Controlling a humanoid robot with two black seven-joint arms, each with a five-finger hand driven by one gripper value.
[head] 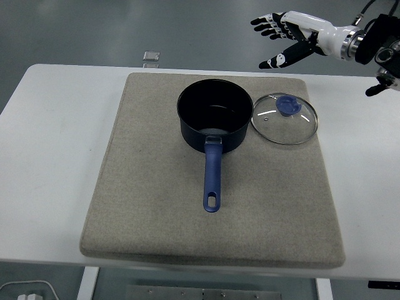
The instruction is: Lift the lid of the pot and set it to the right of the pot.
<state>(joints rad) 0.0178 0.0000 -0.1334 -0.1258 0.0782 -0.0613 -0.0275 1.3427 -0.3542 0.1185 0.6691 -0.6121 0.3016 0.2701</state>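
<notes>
Hovering high at top right, the right hand point(289, 34) has fingers spread wide, empty, w/ nothing in its grasp. Below it and slightly left lies the glass pot lid point(284, 119), flat on the grey mat point(156, 206), blue knob up, well apart from the hand. Further left of the hand and lower sits the pot point(215, 122), rim just beside the lid, blue handle pointing toward the tabletop point(50, 156) near edge.

A lab or test room is suggested by the plain white table point(56, 156), the grey felt mat point(150, 212) laid on it, and the smooth grey floor point(94, 28).
</notes>
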